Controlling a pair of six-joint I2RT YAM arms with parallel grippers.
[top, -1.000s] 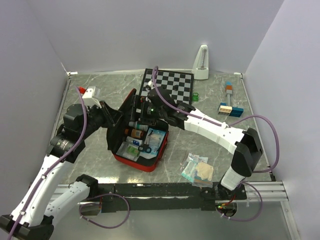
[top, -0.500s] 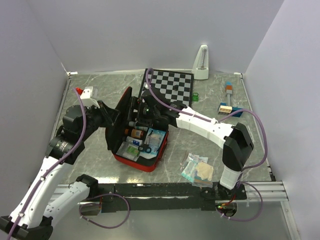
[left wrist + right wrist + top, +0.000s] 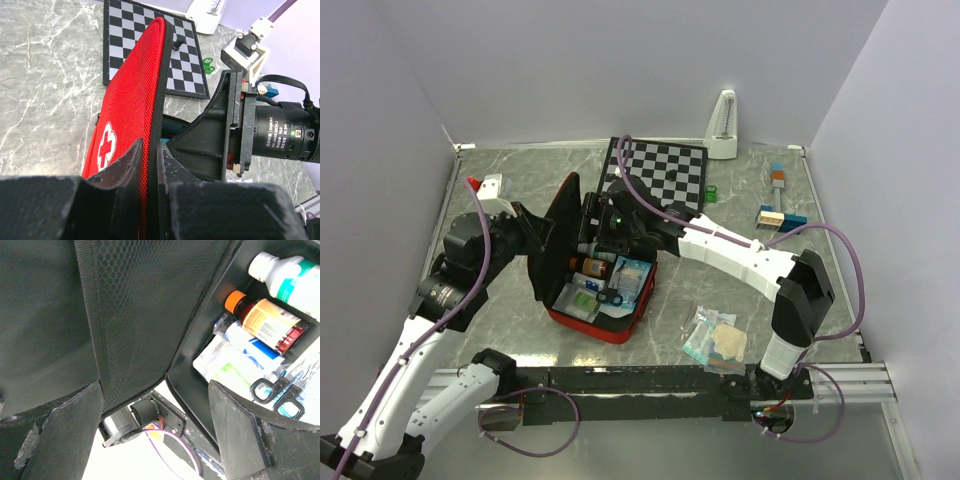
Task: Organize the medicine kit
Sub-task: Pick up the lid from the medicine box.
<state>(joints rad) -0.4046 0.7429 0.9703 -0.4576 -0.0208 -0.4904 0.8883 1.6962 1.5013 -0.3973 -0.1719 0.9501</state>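
The medicine kit (image 3: pixel 620 318), a red zip case, lies open at mid-table with its lid (image 3: pixel 560 235) raised nearly upright. My left gripper (image 3: pixel 542 240) is shut on the lid's edge. In the left wrist view the red rim runs between my fingers (image 3: pixel 150 162), and the red cross (image 3: pixel 106 145) faces left. My right gripper (image 3: pixel 607 226) is open inside the case, facing the lid's black mesh lining (image 3: pixel 135 305), with nothing gripped (image 3: pixel 155 425). The tray holds a white bottle (image 3: pixel 285 275), an amber bottle (image 3: pixel 265 322), scissors (image 3: pixel 277 392) and packets (image 3: pixel 235 357).
A chessboard (image 3: pixel 665 170) lies right behind the kit, with a white metronome (image 3: pixel 723 125) at the back wall. Blue blocks (image 3: pixel 780 218) and a small green piece (image 3: pixel 711 192) sit to the right. Plastic packets (image 3: pixel 715 338) lie near the front edge.
The left gripper has swung the lid slightly to the left. The right gripper has moved slightly lower, and its jaws have narrowed a little.
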